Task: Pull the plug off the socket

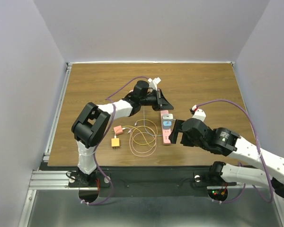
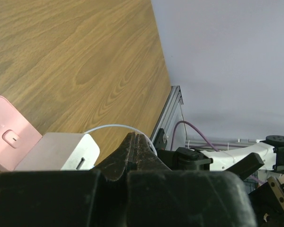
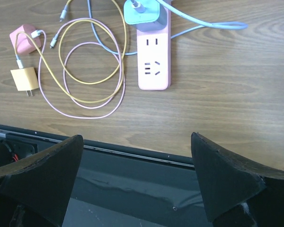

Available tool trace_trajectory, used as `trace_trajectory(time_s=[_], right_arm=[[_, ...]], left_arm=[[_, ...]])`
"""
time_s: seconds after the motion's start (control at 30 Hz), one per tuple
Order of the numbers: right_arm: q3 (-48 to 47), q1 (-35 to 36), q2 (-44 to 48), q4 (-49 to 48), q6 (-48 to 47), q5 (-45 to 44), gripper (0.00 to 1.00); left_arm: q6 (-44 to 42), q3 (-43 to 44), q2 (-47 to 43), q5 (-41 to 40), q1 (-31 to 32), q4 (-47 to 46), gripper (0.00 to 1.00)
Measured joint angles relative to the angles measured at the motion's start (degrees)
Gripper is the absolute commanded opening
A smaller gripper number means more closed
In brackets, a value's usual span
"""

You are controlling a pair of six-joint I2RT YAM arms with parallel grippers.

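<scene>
Approach stage: plug [image 3: 143, 13] seated in socket [image 3: 154, 61]; right gripper [image 3: 137, 179] wide, empty; left gripper [image 2: 135, 144], socket's twelve o'clock, closed, seemingly empty; next, grasp plug.

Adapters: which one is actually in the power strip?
The light-blue adapter, seated in the pink power strip; pink adapter and yellow adapter lie unplugged.

On the wooden table [image 1: 85, 85] the pink socket [image 1: 166, 134] lies lengthwise, with a pale plug [image 1: 167, 123] seated near its far end. The left gripper [image 1: 166, 104] hangs just beyond that far end with its fingers pressed together into one black wedge, while the right gripper [image 1: 174, 133] sits just right of the strip's near half, its jaws spread apart. Left of the strip lie looped yellow and pink cables [image 1: 143, 137], a pink cube adapter [image 1: 117, 129] and a yellow adapter [image 1: 115, 142].
</scene>
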State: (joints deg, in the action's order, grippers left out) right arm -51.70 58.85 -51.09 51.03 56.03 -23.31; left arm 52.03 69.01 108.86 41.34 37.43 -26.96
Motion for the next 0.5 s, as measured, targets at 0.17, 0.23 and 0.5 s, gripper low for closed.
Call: trace_trajectory(time_s=[0.17,0.23,0.5], right_arm=[[0.07,0.0,-0.79,0.63,0.98,-0.07,0.99],[0.07,0.0,-1.7,0.83,1.18,-0.07,1.0],[-0.09,0.0,-7.5,0.74,0.46,-0.46,1.0]], left_arm=[[0.83,0.0,3.08,0.37,0.44,-1.31,0.0],[1.07,0.0,4.02,0.59,0.48,-1.49,0.0],[1.62,-0.44,4.7,1.42,1.29,-4.17,0.0]])
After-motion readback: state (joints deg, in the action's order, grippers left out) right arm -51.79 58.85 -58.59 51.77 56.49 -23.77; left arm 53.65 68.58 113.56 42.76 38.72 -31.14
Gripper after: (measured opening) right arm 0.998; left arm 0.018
